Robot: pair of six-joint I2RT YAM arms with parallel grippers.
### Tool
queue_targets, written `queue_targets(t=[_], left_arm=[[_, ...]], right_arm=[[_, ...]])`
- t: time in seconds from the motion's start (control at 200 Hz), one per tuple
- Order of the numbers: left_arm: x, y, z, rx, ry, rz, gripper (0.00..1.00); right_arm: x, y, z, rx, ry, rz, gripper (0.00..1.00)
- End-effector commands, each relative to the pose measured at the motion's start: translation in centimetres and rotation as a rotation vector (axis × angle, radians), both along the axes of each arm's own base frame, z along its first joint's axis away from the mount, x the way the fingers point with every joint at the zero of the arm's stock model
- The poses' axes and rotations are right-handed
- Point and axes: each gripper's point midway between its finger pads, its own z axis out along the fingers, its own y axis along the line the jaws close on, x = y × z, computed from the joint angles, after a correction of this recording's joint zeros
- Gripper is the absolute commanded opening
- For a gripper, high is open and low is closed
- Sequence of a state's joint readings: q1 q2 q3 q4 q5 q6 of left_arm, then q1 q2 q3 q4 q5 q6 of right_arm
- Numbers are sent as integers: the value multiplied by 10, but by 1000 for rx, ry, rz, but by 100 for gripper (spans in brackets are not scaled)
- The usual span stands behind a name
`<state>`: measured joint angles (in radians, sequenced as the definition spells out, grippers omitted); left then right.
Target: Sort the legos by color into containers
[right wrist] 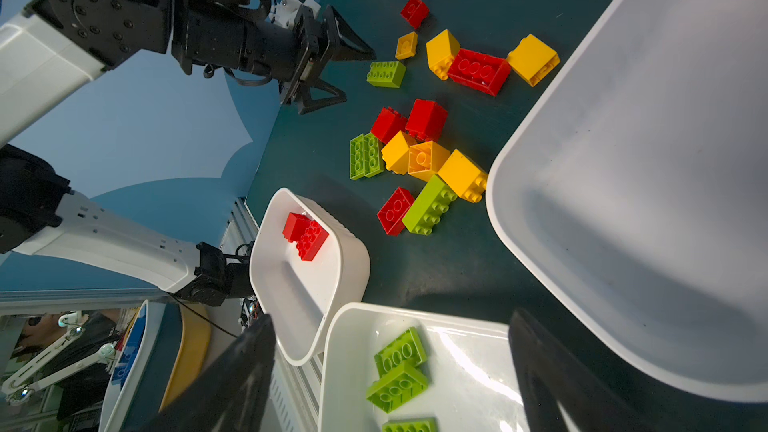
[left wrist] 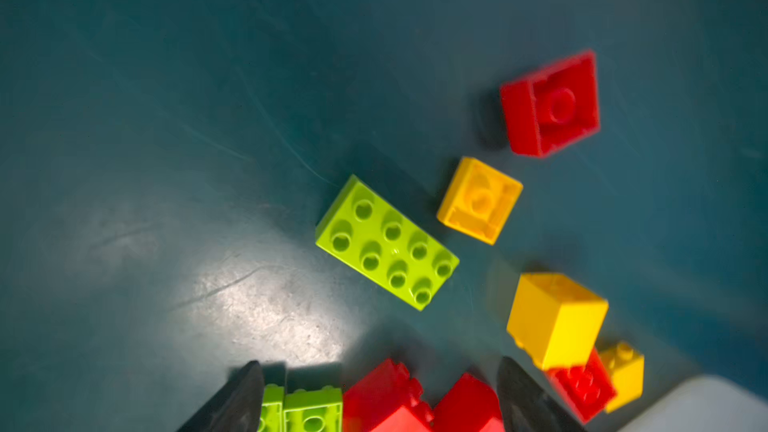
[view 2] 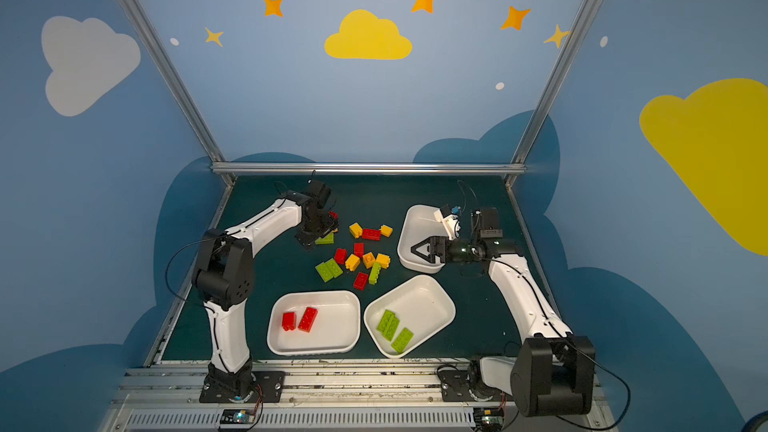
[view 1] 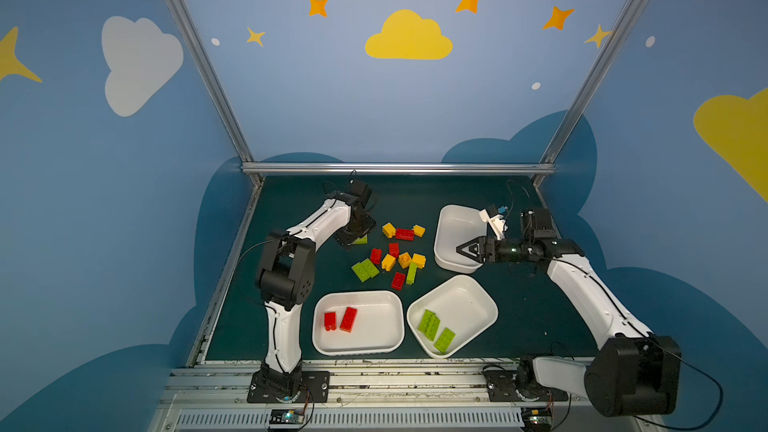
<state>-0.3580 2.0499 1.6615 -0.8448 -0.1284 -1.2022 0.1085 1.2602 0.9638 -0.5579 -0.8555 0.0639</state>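
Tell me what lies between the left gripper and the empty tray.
From the left gripper toward the empty tray: a green brick, then a row of yellow brick, long red brick, second yellow brick. Clearest in the right wrist view.

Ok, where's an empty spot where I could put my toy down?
Bare dark green mat runs between the silver back rail and the loose red, yellow and green plastic bricks, and again right of the white plastic tray of green bricks. The far white tray is empty. The brick pile is crowded.

No legible text — anywhere.
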Motion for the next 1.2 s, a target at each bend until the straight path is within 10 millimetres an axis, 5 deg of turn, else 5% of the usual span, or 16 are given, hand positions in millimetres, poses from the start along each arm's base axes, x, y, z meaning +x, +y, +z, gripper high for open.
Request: queue_targets(t=[0.0,0.696,0.956,1.196], left_arm=[[-12,18,-3,48,79,202,87],[14,23,-47,76,129,349,79],[5,23,-46,116,173,345,59],[4,15,-49,115,179,314,50]], right_arm=[[0,3,-2,16,5,13,86],[-18,11,8,47,-5,71,87],[-18,7,7,36,-2,58,87],[-16,5,8,33,-5,54,87]])
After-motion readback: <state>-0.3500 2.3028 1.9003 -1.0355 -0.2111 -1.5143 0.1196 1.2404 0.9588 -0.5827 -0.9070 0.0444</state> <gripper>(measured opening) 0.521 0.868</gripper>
